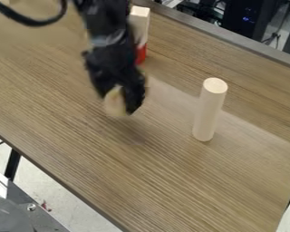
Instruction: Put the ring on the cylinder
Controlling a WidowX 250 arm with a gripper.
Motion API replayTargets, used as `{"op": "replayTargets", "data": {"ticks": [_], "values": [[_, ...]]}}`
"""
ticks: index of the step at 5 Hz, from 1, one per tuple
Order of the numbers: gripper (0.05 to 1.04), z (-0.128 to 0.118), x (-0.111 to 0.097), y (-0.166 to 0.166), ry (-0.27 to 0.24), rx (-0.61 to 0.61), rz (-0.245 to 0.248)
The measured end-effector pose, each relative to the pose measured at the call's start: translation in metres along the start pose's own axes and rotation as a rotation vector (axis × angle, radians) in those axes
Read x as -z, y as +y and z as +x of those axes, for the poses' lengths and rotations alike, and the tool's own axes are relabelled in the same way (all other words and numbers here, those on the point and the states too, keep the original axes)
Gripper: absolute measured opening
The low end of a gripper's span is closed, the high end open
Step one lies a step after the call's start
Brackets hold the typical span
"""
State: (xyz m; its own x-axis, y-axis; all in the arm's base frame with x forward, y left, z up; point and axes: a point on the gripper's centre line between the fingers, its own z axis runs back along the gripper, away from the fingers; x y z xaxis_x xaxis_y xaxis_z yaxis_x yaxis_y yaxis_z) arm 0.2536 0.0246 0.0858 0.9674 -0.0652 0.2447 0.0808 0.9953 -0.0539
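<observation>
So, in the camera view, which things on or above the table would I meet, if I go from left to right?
Black cable, then gripper with a pale rounded piece, likely the ring, between its fingers, then upright pale cylinder.

The surface (171, 181) is streaked with brown wood grain. Cream is shown by the cylinder (208, 111), pale tan by the ring (114, 105), black by the tool (118, 102); the block (139, 22) is coloured white and red.
</observation>
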Motion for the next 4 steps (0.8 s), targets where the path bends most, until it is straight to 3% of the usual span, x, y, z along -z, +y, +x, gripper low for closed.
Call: {"op": "replayTargets", "data": {"ticks": [1,2,4], "values": [[0.762,0.017,-0.035,-0.024,-0.066,0.075,-0.029],[0.762,0.03,-0.057,-0.043,-0.088,0.144,-0.057],[0.762,0.049,-0.05,-0.069,-0.036,0.245,-0.046]]}}
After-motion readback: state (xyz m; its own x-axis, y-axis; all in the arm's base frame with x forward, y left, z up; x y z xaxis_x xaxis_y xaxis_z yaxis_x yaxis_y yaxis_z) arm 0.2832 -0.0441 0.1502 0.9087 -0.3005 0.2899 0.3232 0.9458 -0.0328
